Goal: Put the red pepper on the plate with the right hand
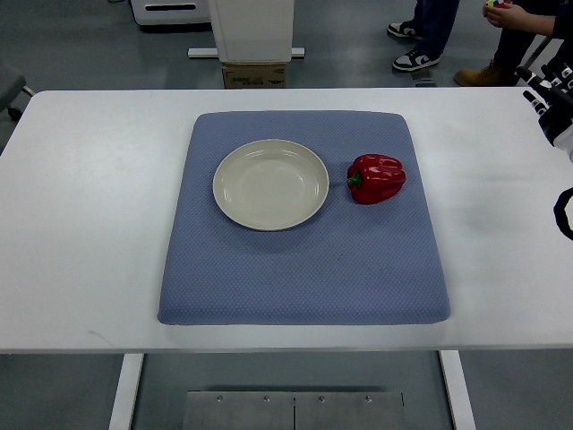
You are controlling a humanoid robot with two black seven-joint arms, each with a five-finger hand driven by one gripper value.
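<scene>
Pepper (377, 178): on the blue mat (295, 278), at 3 o'clock of the plate (270, 184)
Right hand (552, 98): pepper at its 8 o'clock; fingers unclear, holds nothing

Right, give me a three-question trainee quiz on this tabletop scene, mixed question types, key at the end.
1. True or false: the glossy red bell pepper already lies on the round cream plate.
2. Which side of the plate is the pepper on in the picture: A left, B right, C behind?
3. Fill in: plate and pepper both rest on the blue quilted ____.

Key: 1 false, it lies beside the plate, apart from it, while the right hand is at the right edge. 2 B. 3 mat.
</scene>
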